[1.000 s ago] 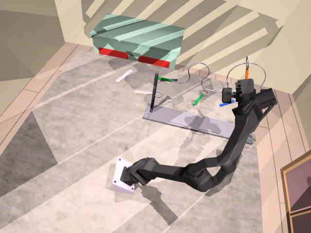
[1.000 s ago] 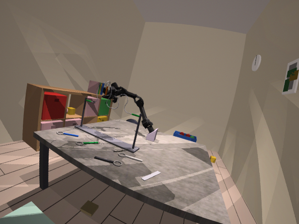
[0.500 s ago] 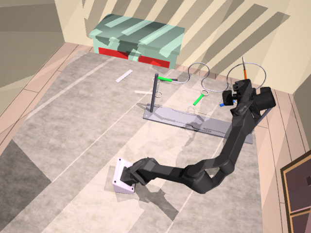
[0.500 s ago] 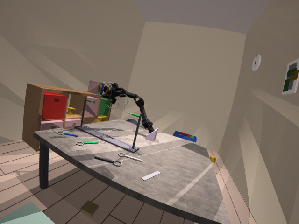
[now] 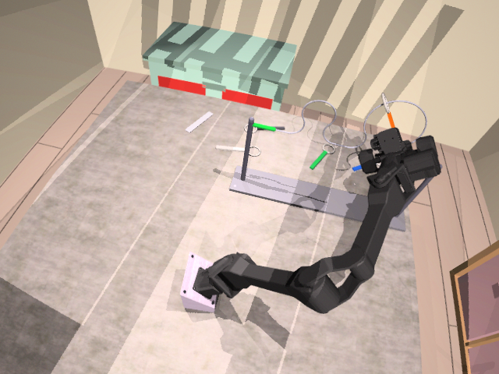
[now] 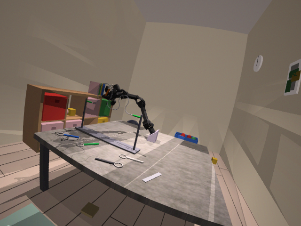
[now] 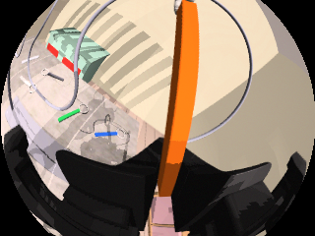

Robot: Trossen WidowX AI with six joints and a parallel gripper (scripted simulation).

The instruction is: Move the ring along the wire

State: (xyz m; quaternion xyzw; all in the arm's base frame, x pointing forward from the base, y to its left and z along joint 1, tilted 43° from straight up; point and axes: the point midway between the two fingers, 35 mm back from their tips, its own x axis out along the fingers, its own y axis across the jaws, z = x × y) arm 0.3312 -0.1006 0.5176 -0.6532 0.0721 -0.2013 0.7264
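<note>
Ring of pale metal [image 5: 384,102] with a straight orange handle [image 5: 391,119] [image 6: 106,92] [image 7: 183,74] is riding the big loop of thin grey wire [image 5: 425,118] [image 6: 127,99] [image 7: 251,64], well apart from the slim dark post [image 5: 246,149] [image 6: 138,132] that is standing beside the white-handled ring [image 5: 229,148] [image 6: 132,158]. Carrying it towards that post seems to be the step in hand. Doing this well is asking for small moves, turning the wrist so that the hole is facing along each bend and the wire is passing through its middle (the clearance is hard to judge from here). The black gripper [image 5: 395,135] [image 6: 105,95] [image 7: 165,142] is holding the handle, its fingers closing narrowly on the lower end. The ring is sitting out beyond the fingertips, at the handle's far end. Those fingers need keeping outside the loop, as the wire is curving near them.
</note>
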